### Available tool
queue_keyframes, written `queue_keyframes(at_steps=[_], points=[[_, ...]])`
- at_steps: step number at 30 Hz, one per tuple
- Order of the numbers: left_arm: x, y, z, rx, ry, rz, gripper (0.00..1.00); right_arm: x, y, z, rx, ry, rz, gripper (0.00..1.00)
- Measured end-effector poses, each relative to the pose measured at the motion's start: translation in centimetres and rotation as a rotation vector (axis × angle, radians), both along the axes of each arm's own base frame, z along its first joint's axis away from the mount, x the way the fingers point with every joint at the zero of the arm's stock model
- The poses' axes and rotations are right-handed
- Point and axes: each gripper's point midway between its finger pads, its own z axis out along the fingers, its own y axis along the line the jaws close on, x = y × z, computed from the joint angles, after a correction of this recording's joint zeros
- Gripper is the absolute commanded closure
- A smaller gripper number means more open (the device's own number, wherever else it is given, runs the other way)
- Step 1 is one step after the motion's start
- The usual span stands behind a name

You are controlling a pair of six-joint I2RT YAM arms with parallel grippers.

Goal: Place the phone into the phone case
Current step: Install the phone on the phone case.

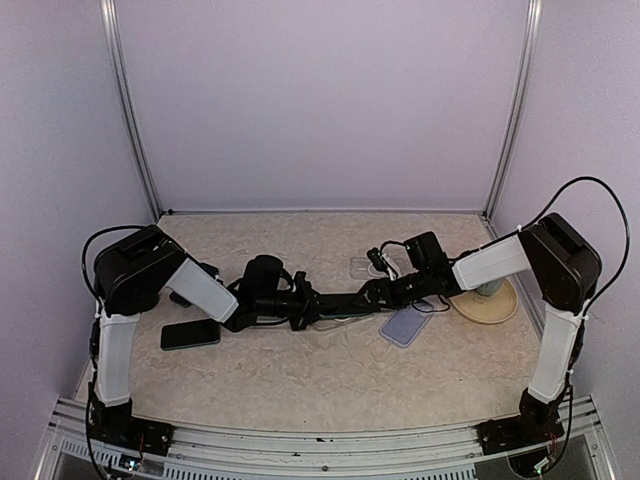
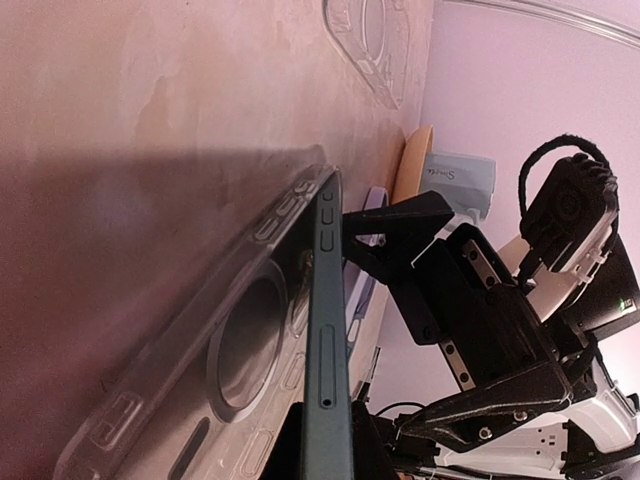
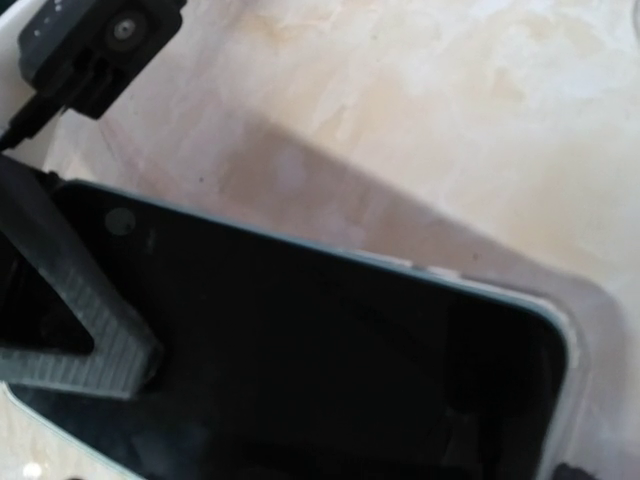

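A dark teal phone [image 2: 330,330] stands on edge above the table, and my left gripper [image 2: 330,445] is shut on its lower end. A clear phone case [image 2: 225,375] with a round ring leans against the phone's back, one long edge hugging it. In the right wrist view the phone's black screen [image 3: 320,340] fills the lower half of the frame, with the case's clear rim [image 3: 585,340] past its corner. My right gripper [image 3: 320,420] is open, and one ribbed finger [image 3: 85,345] lies on the screen. From above, both grippers [image 1: 305,308] [image 1: 378,292] meet at mid-table around the phone [image 1: 340,303].
A second black phone [image 1: 190,333] lies flat at the left. A lavender case [image 1: 405,325] lies under the right arm. Another clear case [image 1: 362,265] sits behind the grippers. A tan plate [image 1: 505,305] with a cup [image 2: 455,180] stands at the right.
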Motion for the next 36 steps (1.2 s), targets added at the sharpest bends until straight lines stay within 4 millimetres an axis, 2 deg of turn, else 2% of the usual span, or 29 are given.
queue_keyframes(at_steps=[19, 36], points=[[0.57, -0.08, -0.49, -0.031, -0.015, -0.051, 1.0, 0.72, 0.25, -0.04, -0.034, -0.004, -0.002, 0.0], [0.64, 0.47, -0.56, -0.04, -0.032, -0.049, 1.0, 0.54, 0.62, -0.15, -0.063, -0.033, 0.022, 0.0]])
